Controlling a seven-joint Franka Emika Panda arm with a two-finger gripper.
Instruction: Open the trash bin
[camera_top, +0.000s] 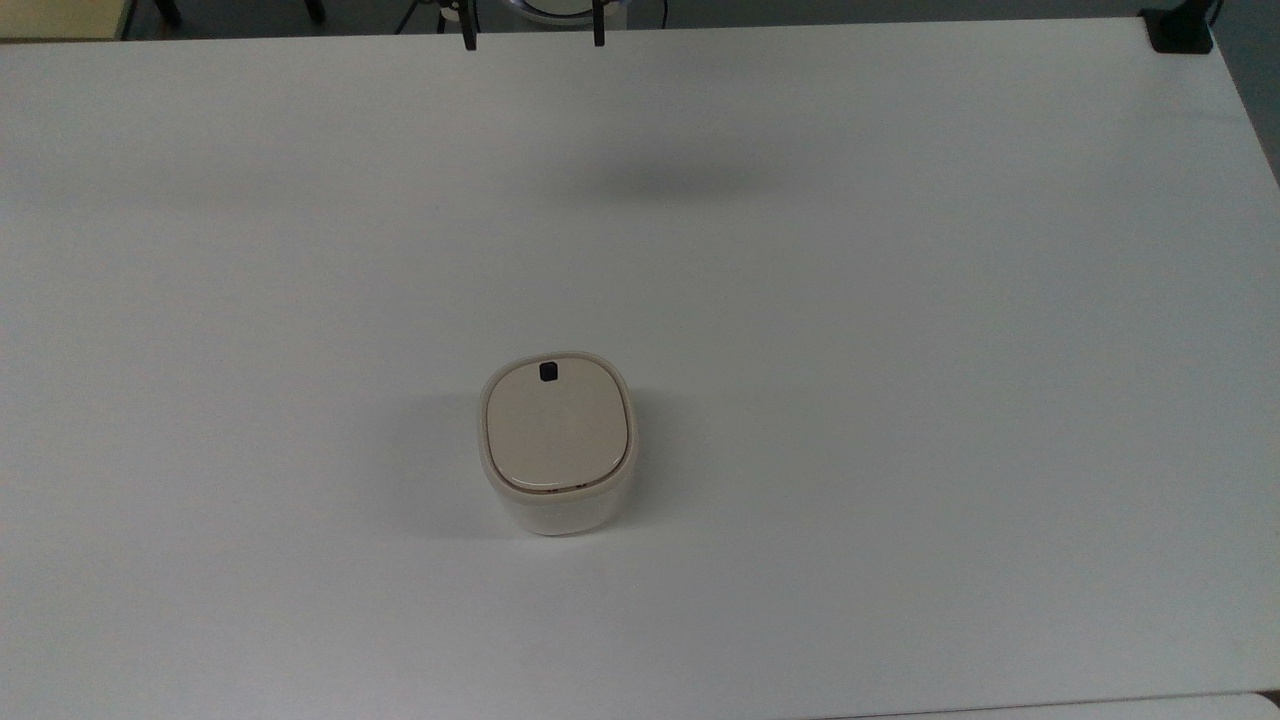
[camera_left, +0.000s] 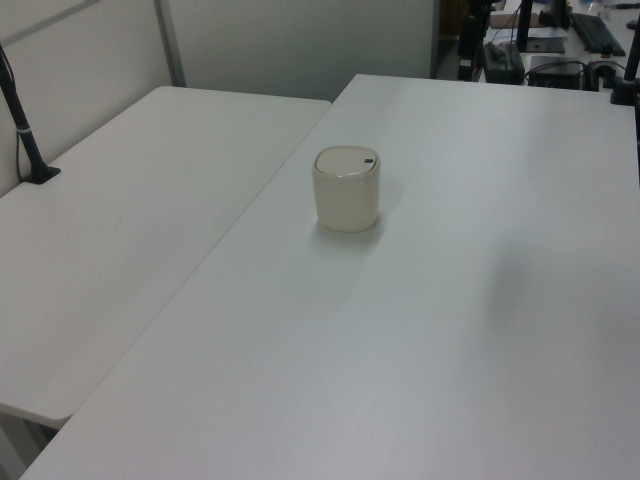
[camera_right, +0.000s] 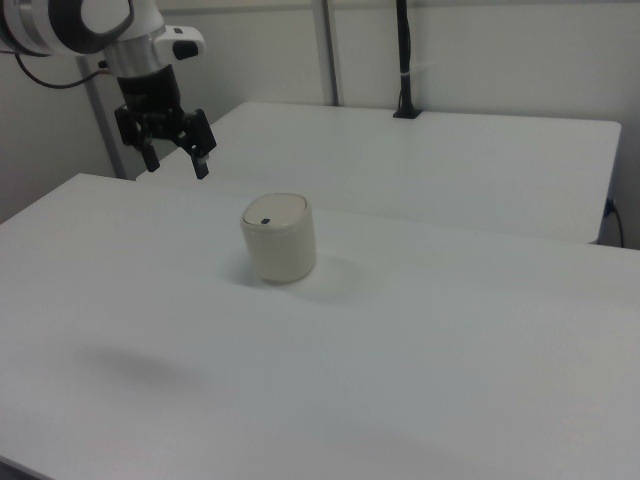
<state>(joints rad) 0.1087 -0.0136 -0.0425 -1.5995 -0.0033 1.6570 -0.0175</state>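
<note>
Where the top view looks down, you find the trash bin (camera_top: 556, 445) standing upright on the white table (camera_top: 900, 400), a little below the middle and slightly toward the top view's left. Its beige lid (camera_top: 557, 425) lies flat and closed, the black button (camera_top: 548, 372) at the lid's far edge. Two dark fingertips (camera_top: 469, 38) of the gripper (camera_top: 534, 35) poke in at the upper edge, set wide apart, nothing between them, well apart from the bin. A soft shadow (camera_top: 670, 180) lies on the table between them and the bin.

Left view: the bin (camera_left: 347, 188) sits mid-table, lid down, button (camera_left: 369, 161) toward the left view's right. A second table (camera_left: 120, 250) adjoins at the left view's left.

Right view: you see the gripper (camera_right: 173, 157) hanging in the air at the right view's upper left, fingers spread and holding nothing, above and well clear of the bin (camera_right: 279, 237). The bin rests on the near table, lid shut.
</note>
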